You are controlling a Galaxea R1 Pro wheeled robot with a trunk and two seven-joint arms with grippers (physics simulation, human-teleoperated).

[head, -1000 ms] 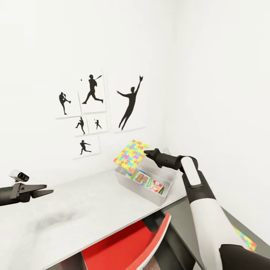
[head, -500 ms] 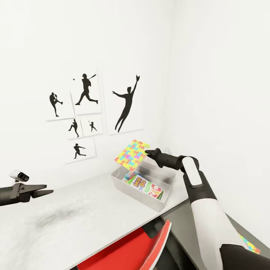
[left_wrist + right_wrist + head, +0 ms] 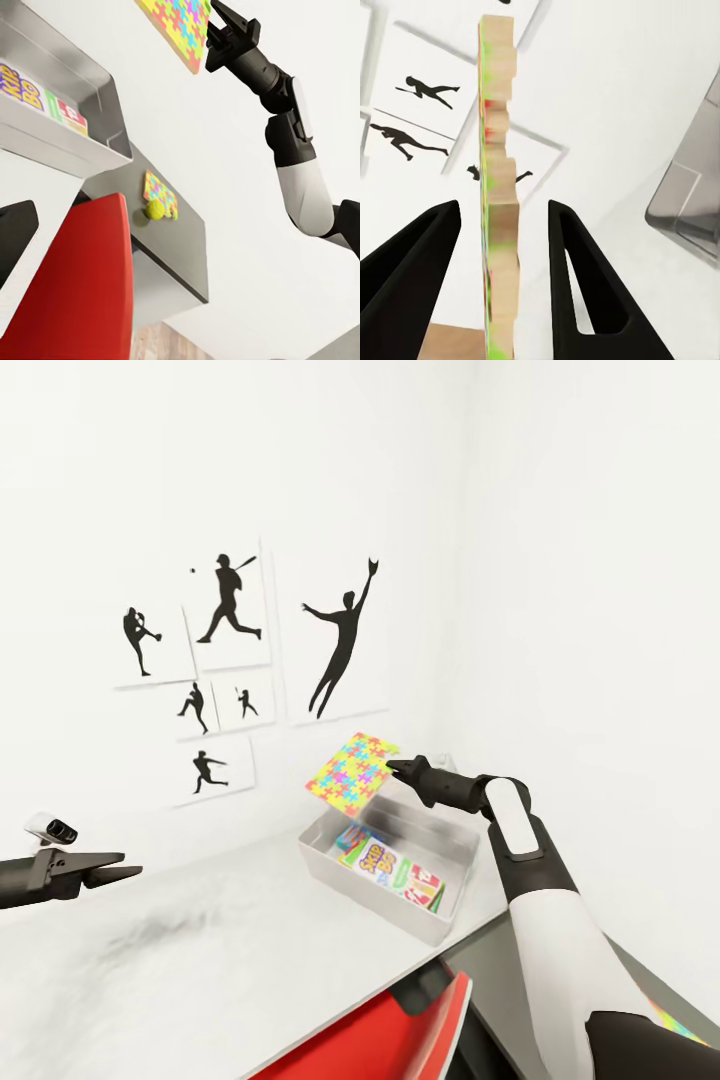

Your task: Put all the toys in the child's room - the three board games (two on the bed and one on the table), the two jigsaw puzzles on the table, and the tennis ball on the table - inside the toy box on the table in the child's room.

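Fingers of the right gripper stand either side of a jigsaw puzzle; in the right wrist view they show gaps beside the sheet's edge, so whether they still pinch it cannot be told. The sheet hangs tilted above the toy box on the tabletop. The left gripper waits well apart, its fingers wide open and empty.

Progress looks partial: a board game already lies inside the box. Left on the dark corner section are the second jigsaw puzzle with the tennis ball touching it. Other games cannot be accounted for.

The game's cover reads "Skip Bo".
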